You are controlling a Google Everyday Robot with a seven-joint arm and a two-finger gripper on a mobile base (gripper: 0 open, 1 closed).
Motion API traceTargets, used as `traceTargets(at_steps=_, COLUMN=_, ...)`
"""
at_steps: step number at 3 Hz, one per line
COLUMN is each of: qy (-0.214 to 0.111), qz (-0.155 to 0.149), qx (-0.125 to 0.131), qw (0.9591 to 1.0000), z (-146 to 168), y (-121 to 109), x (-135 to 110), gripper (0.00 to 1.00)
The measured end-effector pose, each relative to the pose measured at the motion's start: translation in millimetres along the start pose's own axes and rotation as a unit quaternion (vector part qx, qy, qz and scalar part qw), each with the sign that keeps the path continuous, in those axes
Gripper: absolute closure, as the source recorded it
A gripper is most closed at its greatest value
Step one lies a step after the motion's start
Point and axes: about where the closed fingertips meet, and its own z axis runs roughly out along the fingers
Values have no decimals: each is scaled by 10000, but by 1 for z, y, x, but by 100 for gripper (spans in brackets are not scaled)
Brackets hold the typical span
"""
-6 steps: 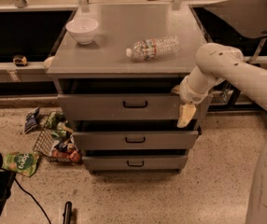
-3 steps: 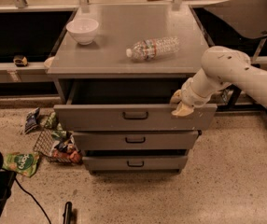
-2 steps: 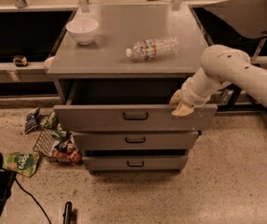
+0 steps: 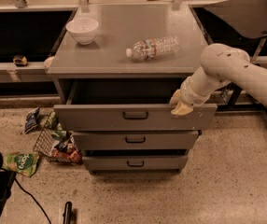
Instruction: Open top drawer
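Note:
The top drawer [image 4: 101, 117] is the widest gray metal drawer, with a small black loop handle [image 4: 135, 115] at its centre. It stands pulled out, and its dark interior [image 4: 124, 91] shows under the cabinet top. My gripper [image 4: 179, 104], on a white arm coming from the right, rests at the drawer front's upper right edge, its cream fingertips [image 4: 181, 109] hooked over the rim.
Two narrower drawers [image 4: 135, 140] sit below, slightly out. On the cabinet top [image 4: 124, 55] stand a white bowl [image 4: 82, 30] and a lying plastic bottle [image 4: 153, 47]. Snack bags and a wire basket [image 4: 54, 143] lie on the floor at left. A black stand [image 4: 245, 17] is at right.
The top drawer has come out from partly open to well open over two seconds. My gripper is at its top right rim. Little has changed in the last second.

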Motion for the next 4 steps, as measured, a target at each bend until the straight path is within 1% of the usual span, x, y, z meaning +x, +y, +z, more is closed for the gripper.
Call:
traceTargets(at_steps=1, qy=0, qz=0, qx=-1, qw=10000, z=0, y=0, x=0, gripper=35)
traceTargets(at_steps=2, qy=-41, qz=-29, qx=-63, qw=10000, z=3, y=2, x=1, gripper=12)
traceTargets(at_steps=3, qy=-41, qz=-29, qx=-66, qw=10000, z=3, y=2, x=1, gripper=0)
traceTargets(at_steps=4, qy=-6, qz=-40, qx=-407, qw=9992, z=17, y=17, x=-4, gripper=0)
